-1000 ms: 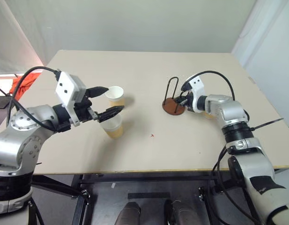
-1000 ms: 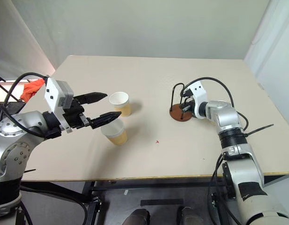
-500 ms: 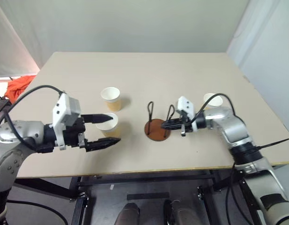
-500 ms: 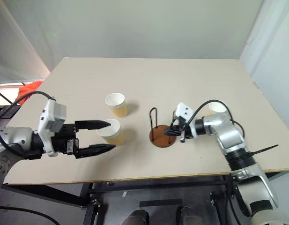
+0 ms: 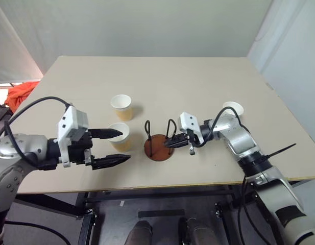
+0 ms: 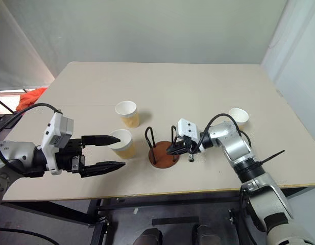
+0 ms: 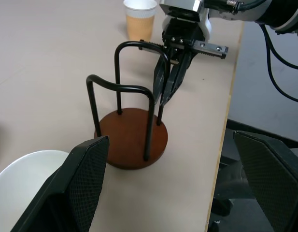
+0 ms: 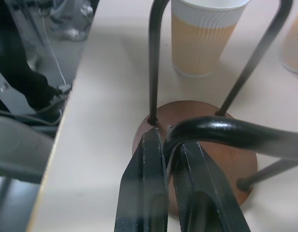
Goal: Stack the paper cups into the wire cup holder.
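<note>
Right gripper: jaws pinched narrow on one black wire loop of the wire cup holder, wire squeezed between the two fingers, as seen up close from the right wrist. Left gripper: jaws spread wide, holding nothing, one fingertip over the rim of the nearest paper cup, the other hanging off toward the table's near edge.

Holder upright on the table, near the front edge, just beside that nearest cup and right of it. Second cup farther back, close behind the first. Third cup well apart on the right, behind the right arm.

From the left wrist: holder's brown disc base and both loops in full, right gripper clamped on the side leg of the farther loop, third cup beyond it, white rim of the nearest cup at the corner. From the right wrist: ribbed tan wall of a cup just past the holder, hidden detail for the head views.

Compared with a second ago: holder dragged from the right half of the table toward the centre-left, now beside the two cups; third cup uncovered; left gripper lower and drawn back.
</note>
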Controlling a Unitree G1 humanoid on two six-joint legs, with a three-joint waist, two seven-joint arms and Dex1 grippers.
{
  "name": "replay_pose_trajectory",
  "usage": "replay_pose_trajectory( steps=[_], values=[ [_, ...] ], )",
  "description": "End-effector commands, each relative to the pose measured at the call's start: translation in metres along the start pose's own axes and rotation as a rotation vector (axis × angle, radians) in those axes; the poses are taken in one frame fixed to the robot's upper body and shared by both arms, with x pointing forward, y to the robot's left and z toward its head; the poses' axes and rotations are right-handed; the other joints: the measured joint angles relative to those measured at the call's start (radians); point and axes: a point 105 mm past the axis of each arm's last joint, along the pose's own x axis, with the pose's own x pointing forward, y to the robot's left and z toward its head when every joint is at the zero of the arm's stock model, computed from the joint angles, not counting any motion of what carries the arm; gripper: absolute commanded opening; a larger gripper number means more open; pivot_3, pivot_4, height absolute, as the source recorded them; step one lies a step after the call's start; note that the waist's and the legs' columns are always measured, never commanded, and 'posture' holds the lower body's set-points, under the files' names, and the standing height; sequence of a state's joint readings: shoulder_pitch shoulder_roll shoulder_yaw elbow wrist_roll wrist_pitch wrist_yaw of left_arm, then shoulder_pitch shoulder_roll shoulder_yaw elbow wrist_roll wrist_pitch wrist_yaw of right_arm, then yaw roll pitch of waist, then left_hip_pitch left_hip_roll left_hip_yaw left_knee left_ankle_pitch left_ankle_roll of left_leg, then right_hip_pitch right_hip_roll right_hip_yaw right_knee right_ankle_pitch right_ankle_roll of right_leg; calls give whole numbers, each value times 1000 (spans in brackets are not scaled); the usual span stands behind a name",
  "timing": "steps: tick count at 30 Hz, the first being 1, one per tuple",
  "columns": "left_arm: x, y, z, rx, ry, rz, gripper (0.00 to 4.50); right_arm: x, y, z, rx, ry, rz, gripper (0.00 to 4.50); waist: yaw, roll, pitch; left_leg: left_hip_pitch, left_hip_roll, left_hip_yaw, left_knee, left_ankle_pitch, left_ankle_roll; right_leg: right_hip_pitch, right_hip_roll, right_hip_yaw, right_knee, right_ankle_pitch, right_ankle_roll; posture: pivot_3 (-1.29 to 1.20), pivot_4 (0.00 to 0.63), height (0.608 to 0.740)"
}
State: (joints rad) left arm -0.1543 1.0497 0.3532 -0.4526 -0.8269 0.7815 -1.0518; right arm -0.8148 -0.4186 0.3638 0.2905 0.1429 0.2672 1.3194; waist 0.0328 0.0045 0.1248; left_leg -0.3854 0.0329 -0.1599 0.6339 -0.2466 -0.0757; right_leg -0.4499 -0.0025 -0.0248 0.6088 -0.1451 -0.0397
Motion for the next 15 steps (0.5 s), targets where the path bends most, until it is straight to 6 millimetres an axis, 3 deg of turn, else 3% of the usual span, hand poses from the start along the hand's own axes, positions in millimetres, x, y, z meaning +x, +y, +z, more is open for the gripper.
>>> replay_pose_trajectory(
  steps=[1,4,10,15],
  values=[
    [-4,-2,10,39,-16,12,4500,-3,-4,4,-44,25,20,7,0,0,0,0,0,0,0,0,0,0,0,0,0,0,0,0,150,740],
    [-4,-2,10,36,-22,15,4500,-3,-4,2,-34,42,41,7,0,0,0,1,0,0,0,0,0,0,0,0,0,0,0,0,150,740],
    [-2,-1,11,39,-34,12,4500,-9,-2,-3,-22,90,67,1805,1,0,0,1,0,0,0,0,0,0,0,0,1,0,0,0,150,740],
    [1,1,12,45,-44,4,4500,-37,-3,-2,-45,141,48,3546,2,0,0,0,0,0,0,0,0,0,0,0,0,0,0,0,150,740]
  ],
)
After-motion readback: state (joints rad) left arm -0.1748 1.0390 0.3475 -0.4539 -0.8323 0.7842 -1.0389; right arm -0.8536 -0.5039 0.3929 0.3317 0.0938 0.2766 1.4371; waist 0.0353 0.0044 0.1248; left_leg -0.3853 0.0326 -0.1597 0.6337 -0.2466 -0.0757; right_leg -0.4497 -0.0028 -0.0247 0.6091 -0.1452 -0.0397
